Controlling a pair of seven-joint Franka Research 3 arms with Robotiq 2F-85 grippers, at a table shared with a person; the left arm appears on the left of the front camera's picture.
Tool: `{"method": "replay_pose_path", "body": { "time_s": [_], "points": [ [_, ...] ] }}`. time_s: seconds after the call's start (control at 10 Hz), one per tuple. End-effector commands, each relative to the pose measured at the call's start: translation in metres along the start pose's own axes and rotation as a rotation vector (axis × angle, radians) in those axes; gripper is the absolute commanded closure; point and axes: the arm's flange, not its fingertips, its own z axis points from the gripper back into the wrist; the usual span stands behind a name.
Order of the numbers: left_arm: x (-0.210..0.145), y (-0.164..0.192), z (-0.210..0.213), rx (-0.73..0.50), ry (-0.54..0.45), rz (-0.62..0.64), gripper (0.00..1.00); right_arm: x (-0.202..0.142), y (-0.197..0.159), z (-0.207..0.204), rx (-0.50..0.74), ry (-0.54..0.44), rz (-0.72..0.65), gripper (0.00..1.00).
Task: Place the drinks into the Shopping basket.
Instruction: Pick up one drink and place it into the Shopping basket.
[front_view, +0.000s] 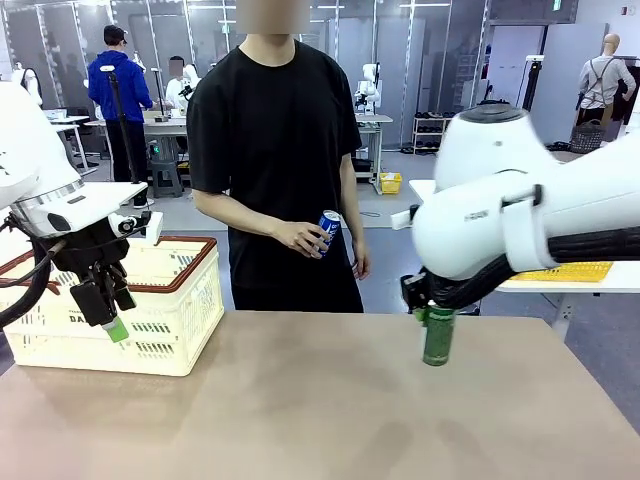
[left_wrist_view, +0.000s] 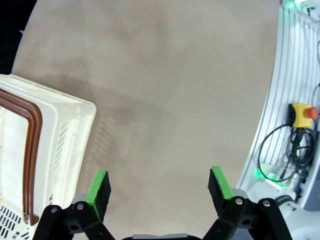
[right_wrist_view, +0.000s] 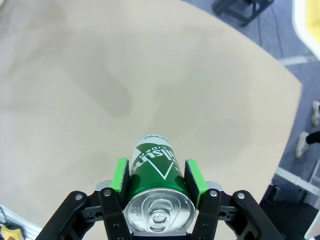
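A green can (front_view: 438, 336) hangs well above the table at the right, upright, with my right gripper (front_view: 432, 312) shut on it near its top. In the right wrist view the green can (right_wrist_view: 156, 165) sits between the two green pads (right_wrist_view: 120, 173), silver top toward the camera. The person across the table holds a blue can (front_view: 327, 231) in one hand at waist height. The Shopping basket (front_view: 190, 330) stands at the table's left, cream with a brown rim. My left gripper (front_view: 108, 312) hangs open in front of the Shopping basket (left_wrist_view: 75, 125), nothing between its fingers (left_wrist_view: 99, 189).
Bare tan tabletop spreads between the basket and the green can. A yellow mesh basket (front_view: 575, 271) lies on another table behind my right arm. In the left wrist view a robot base with a yellow stop button (left_wrist_view: 302, 114) and cables borders the table.
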Motion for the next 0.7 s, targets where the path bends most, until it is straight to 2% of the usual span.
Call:
{"method": "replay_pose_path", "body": {
  "time_s": [0.0,0.3,0.6],
  "points": [
    [0.000,-0.001,0.001,0.006,0.016,0.003,0.01,0.037,0.029,-0.007,-0.019,-0.012,0.017,0.97],
    [0.000,-0.001,0.001,0.006,0.016,0.003,0.01,0.059,0.079,-0.029,0.017,0.019,0.088,0.97],
    [0.000,-0.001,0.001,0.006,0.016,0.003,0.01,0.063,0.118,-0.058,0.047,0.011,0.141,0.97]
  ]
}}
